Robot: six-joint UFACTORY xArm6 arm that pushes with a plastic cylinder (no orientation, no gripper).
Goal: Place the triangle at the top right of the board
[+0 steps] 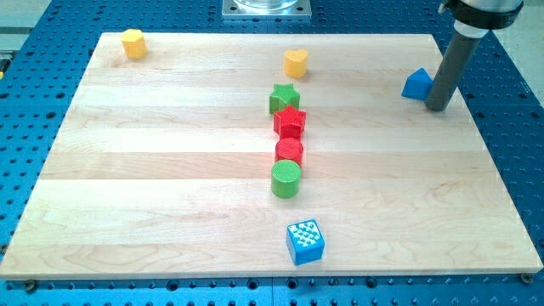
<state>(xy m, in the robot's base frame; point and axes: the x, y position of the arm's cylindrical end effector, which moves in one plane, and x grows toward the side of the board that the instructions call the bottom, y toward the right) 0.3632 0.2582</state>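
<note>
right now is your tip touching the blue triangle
Touching: the camera view shows my tip pressed against the blue triangle on its right side, no board visible between them.

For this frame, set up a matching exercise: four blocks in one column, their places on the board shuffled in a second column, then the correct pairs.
Column 1
1. blue triangle
2. yellow hexagon
3. blue cube
4. green cylinder

Column 2
A. near the view's bottom edge, below the middle line of blocks
B. view's top left corner
C. lowest in the middle line, just under the red cylinder
D. view's top right, right beside my tip

Pairs: 1-D, 2-B, 3-A, 4-C
</note>
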